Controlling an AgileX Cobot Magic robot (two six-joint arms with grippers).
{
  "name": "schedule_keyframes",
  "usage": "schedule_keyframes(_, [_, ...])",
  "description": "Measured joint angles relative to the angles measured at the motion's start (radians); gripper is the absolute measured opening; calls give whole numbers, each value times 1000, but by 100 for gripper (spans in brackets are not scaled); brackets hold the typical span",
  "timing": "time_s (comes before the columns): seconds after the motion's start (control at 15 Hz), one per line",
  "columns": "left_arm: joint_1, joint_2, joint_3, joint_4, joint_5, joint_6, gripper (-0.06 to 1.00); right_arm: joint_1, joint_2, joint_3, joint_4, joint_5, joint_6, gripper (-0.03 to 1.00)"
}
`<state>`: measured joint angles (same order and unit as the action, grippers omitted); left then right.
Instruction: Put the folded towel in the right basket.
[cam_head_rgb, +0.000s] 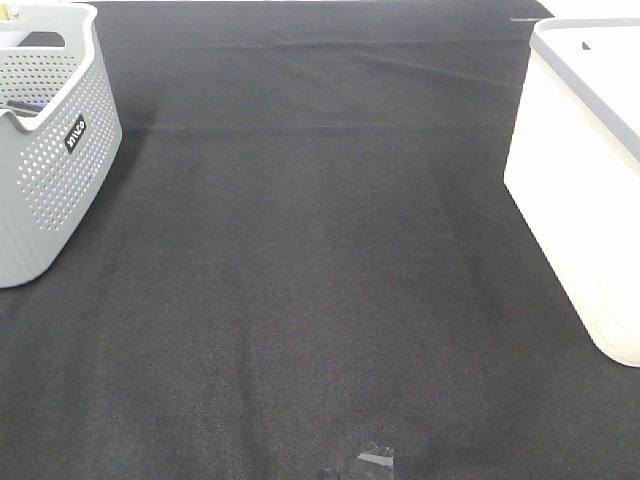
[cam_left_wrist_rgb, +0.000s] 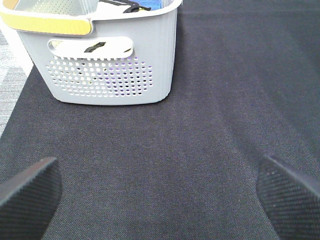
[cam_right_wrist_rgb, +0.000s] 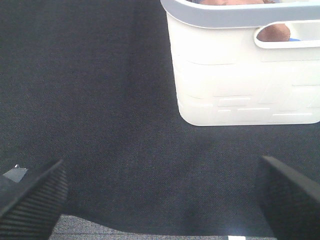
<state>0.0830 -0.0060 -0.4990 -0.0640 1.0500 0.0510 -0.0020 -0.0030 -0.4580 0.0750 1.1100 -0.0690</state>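
No folded towel lies on the black cloth in any view. The right basket (cam_head_rgb: 585, 190) is white with a grey rim and stands at the right edge; it also shows in the right wrist view (cam_right_wrist_rgb: 240, 80). Through its handle hole I see something pinkish-brown (cam_right_wrist_rgb: 274, 33) inside; I cannot tell what it is. My left gripper (cam_left_wrist_rgb: 160, 200) is open and empty above the cloth, facing the grey basket. My right gripper (cam_right_wrist_rgb: 160, 200) is open and empty above the cloth, short of the white basket. Neither gripper shows in the exterior high view.
A grey perforated basket (cam_head_rgb: 50, 160) stands at the far left; in the left wrist view (cam_left_wrist_rgb: 110, 65) it holds a yellow-edged item (cam_left_wrist_rgb: 45, 22) and dark and blue items. A small grey object (cam_head_rgb: 372, 462) lies at the cloth's front edge. Black cloth (cam_head_rgb: 320, 250) covers the table.
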Motion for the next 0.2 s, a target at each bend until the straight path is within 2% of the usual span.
schedule_keyframes(0.2, [0, 0, 0, 0, 0, 0, 99, 0, 0, 0, 1, 0, 0, 97])
